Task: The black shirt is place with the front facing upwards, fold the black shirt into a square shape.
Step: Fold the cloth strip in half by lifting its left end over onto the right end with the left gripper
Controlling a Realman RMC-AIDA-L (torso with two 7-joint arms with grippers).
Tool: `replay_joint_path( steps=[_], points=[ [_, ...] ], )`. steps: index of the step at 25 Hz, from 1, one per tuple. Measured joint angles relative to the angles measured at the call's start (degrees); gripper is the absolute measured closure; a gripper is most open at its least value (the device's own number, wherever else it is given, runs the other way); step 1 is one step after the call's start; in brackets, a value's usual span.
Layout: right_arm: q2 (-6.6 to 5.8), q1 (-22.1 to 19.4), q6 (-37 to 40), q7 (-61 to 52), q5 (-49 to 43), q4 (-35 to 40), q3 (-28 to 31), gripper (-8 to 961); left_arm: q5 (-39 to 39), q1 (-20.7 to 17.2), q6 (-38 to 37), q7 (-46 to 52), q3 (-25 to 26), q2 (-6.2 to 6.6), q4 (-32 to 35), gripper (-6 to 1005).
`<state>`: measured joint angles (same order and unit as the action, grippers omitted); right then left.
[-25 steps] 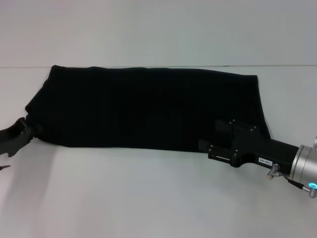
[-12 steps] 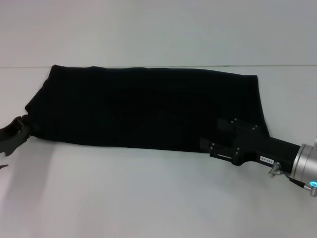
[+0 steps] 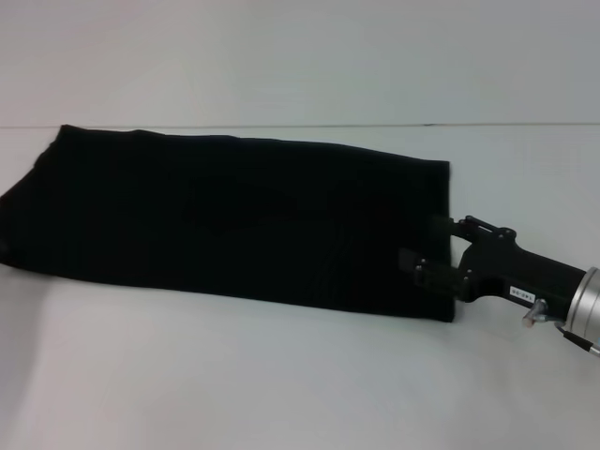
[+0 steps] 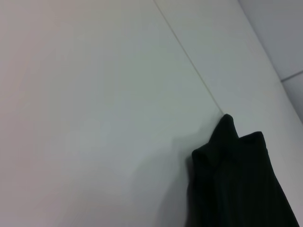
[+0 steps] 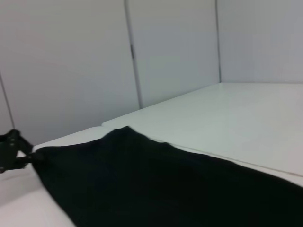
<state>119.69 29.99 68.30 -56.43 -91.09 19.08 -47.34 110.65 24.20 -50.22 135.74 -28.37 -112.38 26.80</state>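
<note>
The black shirt (image 3: 234, 220) lies on the white table as a long folded band, plain black side up, running from the left edge of the head view to the right of centre. My right gripper (image 3: 414, 269) rests low over the middle of the band's right end. My left gripper (image 5: 12, 151) is out of the head view. The right wrist view shows it far off, shut on the shirt's (image 5: 156, 184) other end, which draws to a point at it. In the left wrist view a bunched corner of the shirt (image 4: 232, 165) stands up from the table.
The white table (image 3: 281, 375) stretches in front of the shirt and to its right. A seam line (image 3: 525, 125) crosses the table just behind the shirt. Pale wall panels (image 5: 175, 52) stand beyond the table.
The shirt has slid to the left across the table, its left end now at the picture's edge. My left gripper has left the head view. My right gripper has drawn slightly back to the right.
</note>
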Motion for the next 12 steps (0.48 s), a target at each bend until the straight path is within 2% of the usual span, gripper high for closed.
replay_joint_path(
  steps=[7,9,12],
  points=[
    [0.01,-0.38,-0.82,-0.04,0.04,0.00,1.20,126,-0.77,0.74,-3.79,-1.09,2.97,0.43,0.29,965],
    [0.02,-0.80,-1.27,-0.10,0.05,0.00,1.71,126,-2.93,2.26,-6.35,-2.51,3.42,0.36,0.35,965],
    [0.02,-1.77,-1.71,-0.29,0.06,-0.06,2.84,127,-6.66,5.78,-10.06,-4.92,3.23,-0.55,0.37,965]
  ],
)
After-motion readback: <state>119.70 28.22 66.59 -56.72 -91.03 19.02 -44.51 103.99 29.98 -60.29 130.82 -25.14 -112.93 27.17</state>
